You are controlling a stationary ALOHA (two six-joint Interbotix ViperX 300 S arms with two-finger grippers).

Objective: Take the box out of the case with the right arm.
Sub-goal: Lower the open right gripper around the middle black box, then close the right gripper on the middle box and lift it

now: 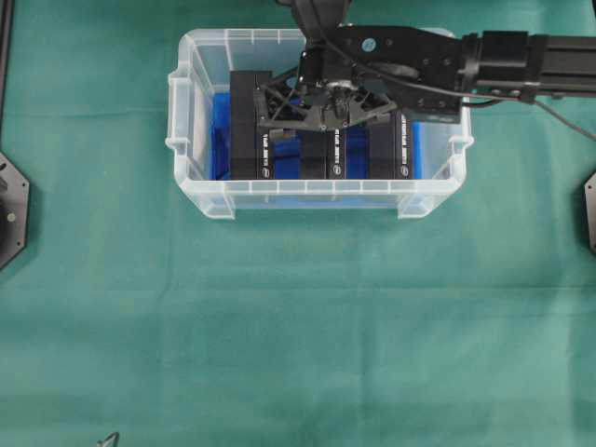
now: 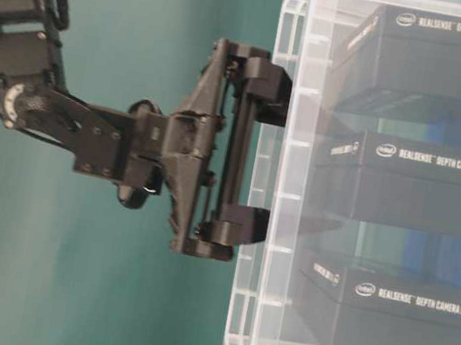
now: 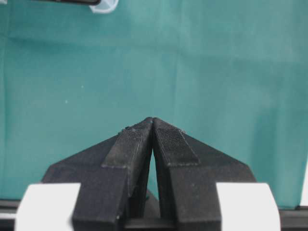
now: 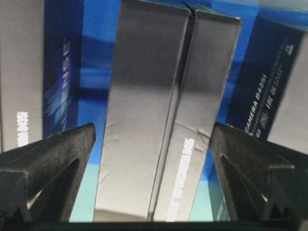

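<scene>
The case (image 1: pixel 196 177) sits on the green worktop (image 1: pixel 298 326), toward the far side in the overhead view, clear walls and a blue lining on its floor. Three black boxes stand on edge inside it, side by side: the left box (image 1: pixel 250 126), the middle box (image 1: pixel 324 154) and the right box (image 1: pixel 396 144), each with white lettering along its side.

The right arm (image 1: pixel 484 60) reaches in from the right edge of the overhead view and hangs over the case, and its right end effector (image 1: pixel 321 102) points down above the boxes, roughly over the middle one. From the table-level view the right end effector (image 2: pixel 255 155) is spread wide, its two fingertips just past the rim of the case, one on each flank of the middle box (image 2: pixel 413 190). The right wrist camera confirms it: the middle box (image 4: pixel 159 115) stands between the two black fingers (image 4: pixel 48 163), a clear gap on either side, nothing pinched. The neighbouring boxes show at both edges of that view.

The left end effector (image 3: pixel 152 125) is away from all this, fingers pressed together tip to tip, hanging over bare green worktop (image 3: pixel 216 72) with only a dark bar-shaped device and its whitish mount at the top of its wrist view.
</scene>
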